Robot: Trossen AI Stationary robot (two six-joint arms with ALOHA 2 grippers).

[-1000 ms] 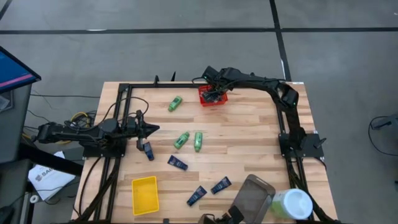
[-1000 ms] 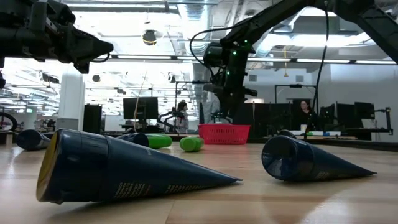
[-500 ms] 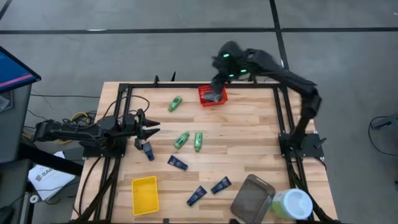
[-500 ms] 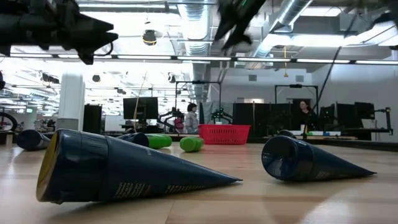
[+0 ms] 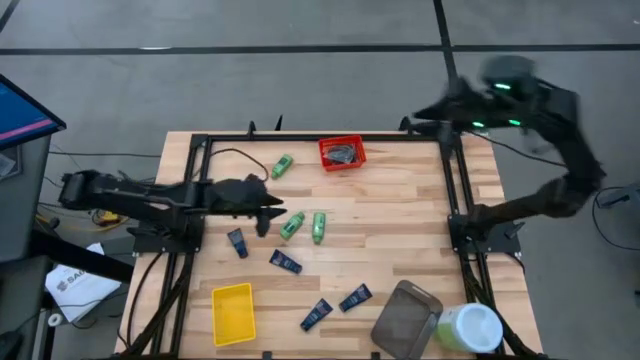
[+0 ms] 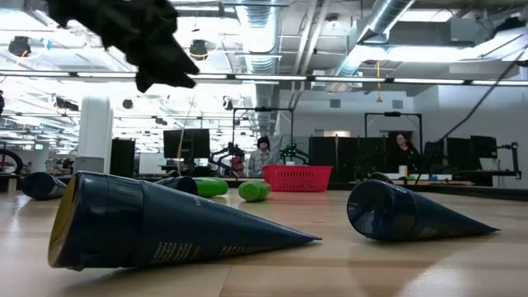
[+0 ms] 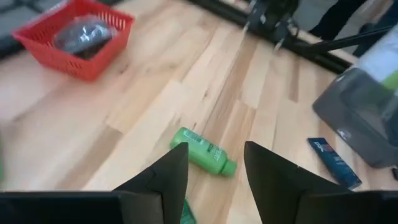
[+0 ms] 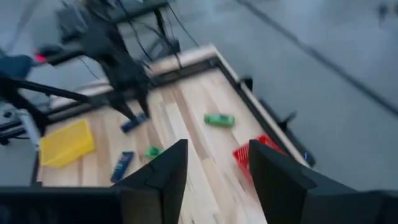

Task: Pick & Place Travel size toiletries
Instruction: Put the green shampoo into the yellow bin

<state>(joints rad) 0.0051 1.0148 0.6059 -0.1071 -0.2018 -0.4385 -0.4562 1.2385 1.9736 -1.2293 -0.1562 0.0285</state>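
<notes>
Three bright green bottles lie on the wood: one near the far edge, two side by side mid-table. Several dark blue tubes lie toward the near edge. A grey, plastic-wrapped packet sits inside the red basket. My left gripper is open and hovers above the wood just left of the middle pair; in its wrist view one green bottle shows beyond its fingers. My right gripper is open and raised high over the table's far right corner.
A yellow tray sits at the near left. A grey container and a pale green and white tub stand at the near right. A black frame borders the table. Bare wood lies right of the bottles.
My right gripper has left the red basket, risen high and swung toward the table's far right corner. My left gripper has travelled toward the right edge, from beside a blue tube to the middle pair of green bottles. No object on the table has moved.
</notes>
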